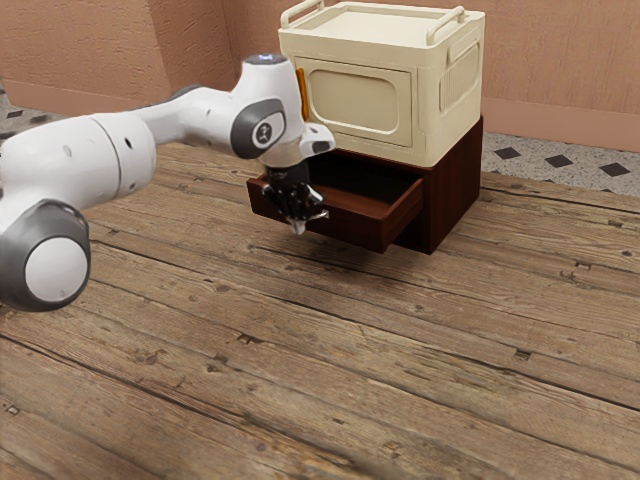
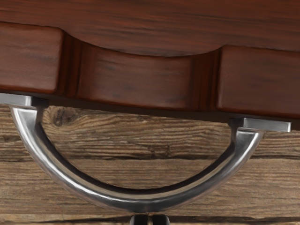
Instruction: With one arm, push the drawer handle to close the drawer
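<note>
Below the cream cabinet point(image 1: 358, 100), the brown drawer point(image 1: 355, 227) juts out. The gripper point(image 2: 150, 220), fingers pressed together, sits just outside the curve of the metal handle point(image 2: 140, 201); this looks like lining up, with a steady inward push needed next.

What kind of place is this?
Perhaps a simple room of a house: a wooden plank floor, pinkish plaster walls, and a small dark cabinet with its drawer pulled out.

Handle point(image 1: 321, 214) partly behind the hand point(image 1: 298, 227)
</note>
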`<state>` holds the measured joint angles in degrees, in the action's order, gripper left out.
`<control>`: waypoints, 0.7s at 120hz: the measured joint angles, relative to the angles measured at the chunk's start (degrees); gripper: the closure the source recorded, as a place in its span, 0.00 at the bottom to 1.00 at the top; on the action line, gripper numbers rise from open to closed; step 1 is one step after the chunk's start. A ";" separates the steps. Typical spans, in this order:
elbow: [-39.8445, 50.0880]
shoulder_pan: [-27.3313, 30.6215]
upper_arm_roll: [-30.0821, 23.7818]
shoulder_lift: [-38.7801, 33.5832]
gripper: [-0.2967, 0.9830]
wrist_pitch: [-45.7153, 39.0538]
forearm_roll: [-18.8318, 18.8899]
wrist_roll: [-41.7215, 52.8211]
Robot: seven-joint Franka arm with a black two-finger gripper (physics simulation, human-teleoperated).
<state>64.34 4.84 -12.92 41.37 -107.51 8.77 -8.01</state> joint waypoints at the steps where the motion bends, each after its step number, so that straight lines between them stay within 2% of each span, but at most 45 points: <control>1: -0.10 0.00 -0.02 0.12 0.85 0.00 0.00 0.03; 84: -6.45 0.08 -0.09 4.39 0.85 -2.04 0.09 1.92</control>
<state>57.90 4.92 -13.02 45.76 -109.55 8.86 -6.09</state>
